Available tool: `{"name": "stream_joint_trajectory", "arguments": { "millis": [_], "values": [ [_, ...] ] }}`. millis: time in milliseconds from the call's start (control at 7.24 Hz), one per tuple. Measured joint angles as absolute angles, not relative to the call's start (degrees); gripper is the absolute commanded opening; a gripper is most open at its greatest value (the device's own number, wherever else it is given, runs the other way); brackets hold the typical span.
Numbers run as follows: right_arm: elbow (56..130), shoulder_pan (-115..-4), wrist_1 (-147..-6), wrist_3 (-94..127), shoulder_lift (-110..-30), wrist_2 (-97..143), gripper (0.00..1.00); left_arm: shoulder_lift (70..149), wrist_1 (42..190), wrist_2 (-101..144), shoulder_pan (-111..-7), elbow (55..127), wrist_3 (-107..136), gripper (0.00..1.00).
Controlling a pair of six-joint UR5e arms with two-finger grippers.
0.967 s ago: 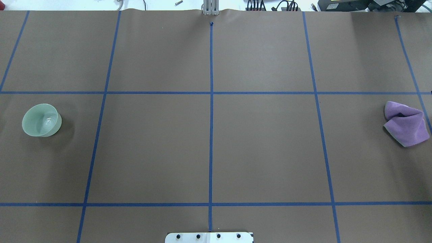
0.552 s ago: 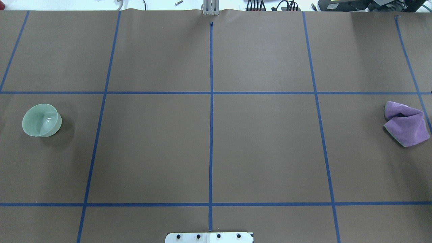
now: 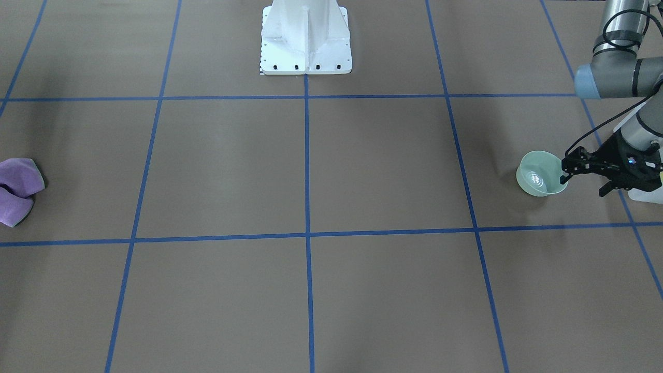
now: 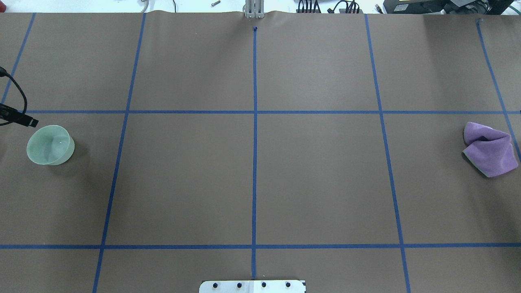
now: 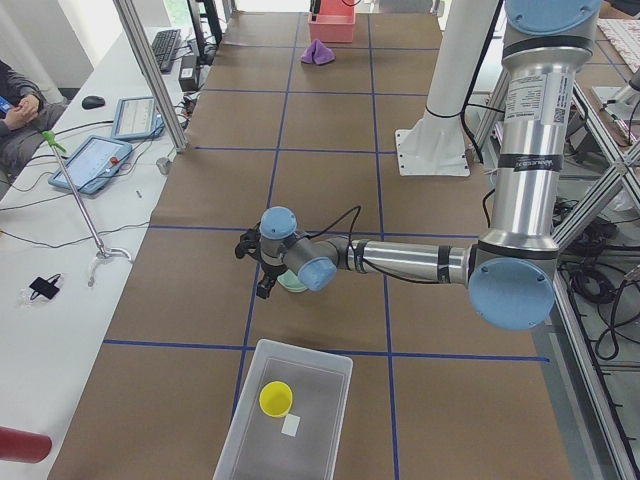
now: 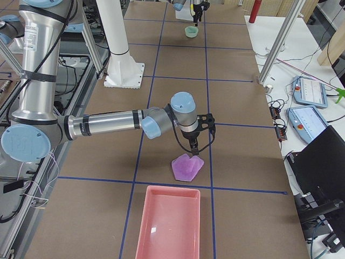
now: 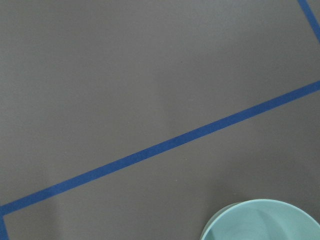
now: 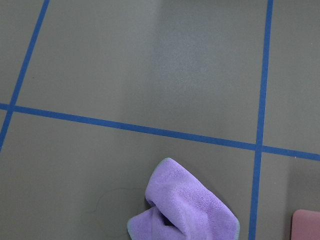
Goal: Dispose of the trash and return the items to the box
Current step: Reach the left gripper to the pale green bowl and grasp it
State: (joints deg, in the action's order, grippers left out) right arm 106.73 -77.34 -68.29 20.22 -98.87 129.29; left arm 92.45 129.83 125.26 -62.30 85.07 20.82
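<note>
Left claw point(image 3: 584, 180) spread wide, nothing in it, one finger just beside the rim of the mint-green bowl point(image 3: 538, 180). Bowl upright near the surface's end on the robot's left. Yellow cup point(image 5: 275, 398) lies inside the frosted box point(image 5: 335, 372) at that same end. Right claw point(image 6: 195, 144) hangs just past the purple wad point(image 6: 187, 167) near the opposite end; cannot tell how far open. Pink tray point(image 6: 168, 226) near the wad.
</note>
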Motion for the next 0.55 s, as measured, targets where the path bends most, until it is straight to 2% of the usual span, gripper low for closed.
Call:
{"name": "stream_joint_trajectory", "arguments": {
  "millis": [138, 276, 414, 552],
  "values": [
    [106.7, -77.3, -68.3, 20.2, -98.9, 129.3, 1.00, 92.4, 130.9, 124.8, -60.9, 84.5, 21.1, 0.70],
    [106.8, -77.3, -68.3, 20.2, -99.0, 129.3, 1.00, 92.4, 131.5, 124.6, -59.8, 84.2, 21.2, 0.50],
    [106.8, -77.3, -68.3, 20.2, -99.0, 129.3, 1.00, 92.3, 132.2, 124.6, -59.0, 83.9, 21.3, 0.05],
    [106.8, -77.3, -68.3, 20.2, -99.0, 129.3, 1.00, 92.2, 133.4, 124.6, -58.5, 83.5, 21.3, 0.00]
  ]
}}
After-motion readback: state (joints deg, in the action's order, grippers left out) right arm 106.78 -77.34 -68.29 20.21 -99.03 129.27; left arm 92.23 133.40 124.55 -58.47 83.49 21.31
